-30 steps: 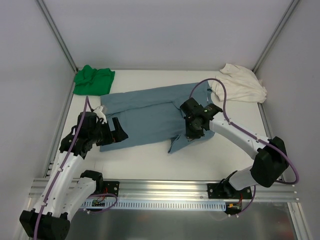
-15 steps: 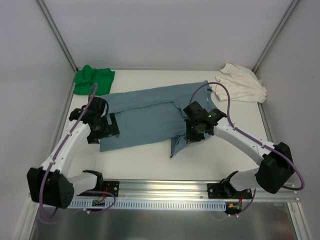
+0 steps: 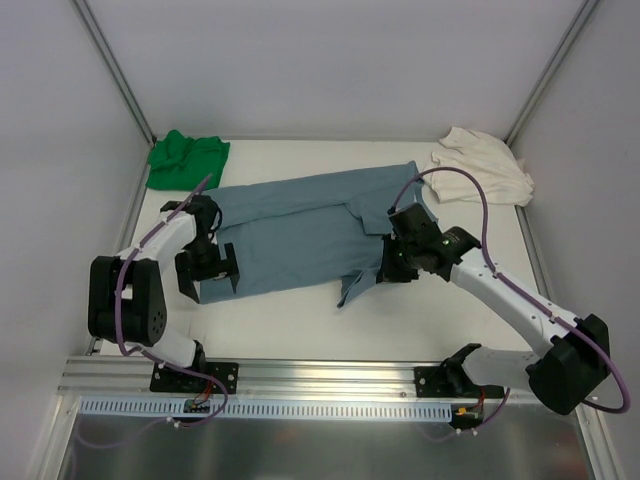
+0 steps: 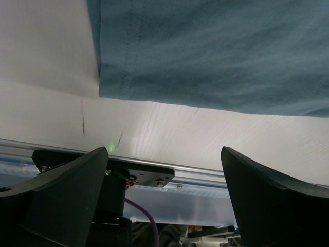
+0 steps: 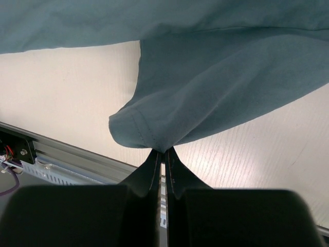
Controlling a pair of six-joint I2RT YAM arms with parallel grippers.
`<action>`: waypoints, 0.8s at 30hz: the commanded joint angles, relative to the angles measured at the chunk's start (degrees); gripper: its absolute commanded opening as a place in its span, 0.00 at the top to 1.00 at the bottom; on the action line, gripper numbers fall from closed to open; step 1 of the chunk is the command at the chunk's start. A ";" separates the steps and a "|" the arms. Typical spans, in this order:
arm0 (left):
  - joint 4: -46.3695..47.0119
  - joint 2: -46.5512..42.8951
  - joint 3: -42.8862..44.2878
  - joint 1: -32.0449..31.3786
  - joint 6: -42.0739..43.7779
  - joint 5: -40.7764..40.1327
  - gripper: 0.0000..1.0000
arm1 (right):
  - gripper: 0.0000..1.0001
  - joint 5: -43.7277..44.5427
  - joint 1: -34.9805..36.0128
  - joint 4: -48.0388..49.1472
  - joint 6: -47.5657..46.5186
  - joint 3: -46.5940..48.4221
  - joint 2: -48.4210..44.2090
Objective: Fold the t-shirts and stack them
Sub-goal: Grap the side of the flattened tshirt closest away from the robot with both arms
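The blue-grey t-shirt [image 3: 290, 225] lies spread across the middle of the table. It also shows in the left wrist view [image 4: 216, 51] and the right wrist view [image 5: 221, 87]. My right gripper [image 3: 392, 266] is shut on a hemmed fold at its near right side [image 5: 163, 150] and holds that fold off the table. My left gripper [image 3: 208, 270] is wide open and empty at the shirt's near left corner, with the hem just beyond its fingers [image 4: 164, 154]. The green t-shirt [image 3: 187, 160] lies bunched at the back left. The cream-white t-shirt [image 3: 483, 168] lies bunched at the back right.
An aluminium rail [image 3: 320, 378] runs along the table's near edge, and also shows in the left wrist view [image 4: 154, 175]. White walls with metal corner posts [image 3: 112, 70] close in the back and both sides. Bare table [image 3: 300, 320] lies between the shirt and the rail.
My right gripper has stayed almost in place, still holding the blue cloth. My left arm has swung round toward the back, with its gripper staying by the shirt's near left corner.
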 commanded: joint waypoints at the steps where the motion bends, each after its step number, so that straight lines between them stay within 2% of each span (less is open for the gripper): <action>1: -0.37 2.90 -1.13 1.13 1.66 3.98 0.05 | 1.00 -2.75 -1.13 1.96 -0.99 -1.70 -2.38; 6: 2.80 7.20 -1.40 2.00 1.83 6.54 0.06 | 1.00 -3.46 -1.31 2.49 -0.82 -2.41 -3.00; 13: 2.98 10.82 -0.26 3.59 1.66 1.89 0.06 | 1.00 -3.55 -2.01 1.88 -0.99 -2.23 -3.53; 24: 2.98 9.24 0.18 6.75 1.66 -1.90 0.06 | 1.00 -4.51 -2.80 2.05 -1.25 -2.93 -3.79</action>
